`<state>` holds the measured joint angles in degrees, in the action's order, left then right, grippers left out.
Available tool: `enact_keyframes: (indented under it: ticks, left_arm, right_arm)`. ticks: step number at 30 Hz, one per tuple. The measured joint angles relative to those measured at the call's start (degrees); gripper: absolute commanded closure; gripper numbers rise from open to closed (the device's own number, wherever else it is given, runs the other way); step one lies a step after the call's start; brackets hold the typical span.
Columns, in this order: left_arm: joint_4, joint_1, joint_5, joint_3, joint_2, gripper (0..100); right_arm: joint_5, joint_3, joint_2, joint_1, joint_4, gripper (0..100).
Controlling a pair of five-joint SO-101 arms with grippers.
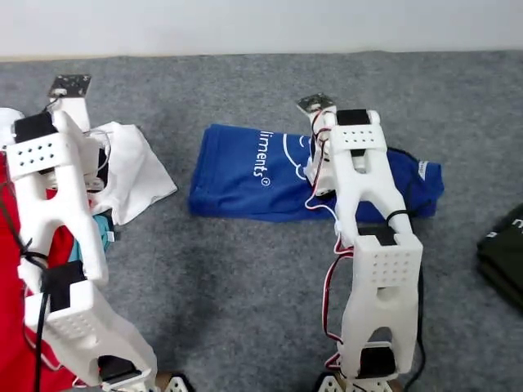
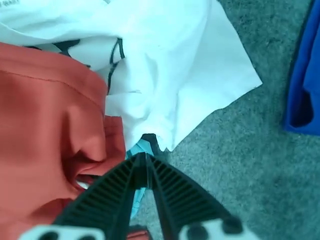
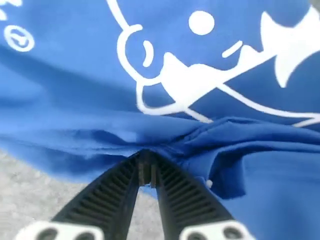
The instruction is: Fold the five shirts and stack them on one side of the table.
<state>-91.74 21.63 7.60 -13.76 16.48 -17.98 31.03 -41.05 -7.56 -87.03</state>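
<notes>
Clamped between the closed fingers of the right tool (image 3: 145, 162): a gathered fold of the royal-blue cotton shirt (image 3: 210, 150) with white cartoon print, creases fanning out from the tips. Beyond and to both sides of that tool, the rest of the same shirt, lying in a wide flattened band on the grey felt-like tabletop (image 1: 229, 294), printed side up, one end bunched on the side of the arm away from the other tool. Off to the outer side of the right tool, well apart at the tabletop's edge, a dark folded garment (image 1: 507, 253). Fingers of the left tool (image 2: 145, 159) pressed together, tips meeting with nothing visibly between them, over a scrap of teal cloth (image 2: 141, 148). Directly ahead of the left tool, a crumpled white cotton shirt (image 2: 190, 65) with dark printing, one pointed corner spread onto bare tabletop toward the blue shirt, the two near but not touching. To the outer side of the left tool, a rumpled red fabric shirt (image 2: 50, 110), tucked against the white one and beside the teal cloth, running back alongside the left arm toward its base.
</notes>
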Motion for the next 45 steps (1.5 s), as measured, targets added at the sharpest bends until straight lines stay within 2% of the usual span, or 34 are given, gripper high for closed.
enact_keyframes:
  ticks: [7,18,22,28,33,40,45]
  left_arm:
    - [0.35,0.00,0.00,0.09,0.00,100]
    - [0.35,0.00,0.00,0.09,0.00,100]
    - [0.35,0.00,0.00,0.09,0.00,100]
    - [0.35,0.00,0.00,0.09,0.00,100]
    - [0.35,-0.62,0.00,0.09,0.00,100]
    - [0.70,-3.08,0.00,0.09,0.00,100]
    - [0.70,-4.92,0.00,0.09,0.00,100]
  right_arm:
    - [-0.18,9.85,0.00,0.44,-12.92,98.8]
    - [-0.26,11.16,-3.96,7.21,-11.52,98.8]
    - [-0.26,11.16,-7.74,6.33,-8.09,98.8]
    - [-0.26,11.16,-8.44,1.32,-4.75,98.8]
    - [-0.26,11.16,-8.44,1.05,-4.31,98.8]
    - [-0.26,16.70,-8.35,1.23,-12.92,98.8]
    - [-0.26,18.02,-3.60,1.41,-13.27,98.8]
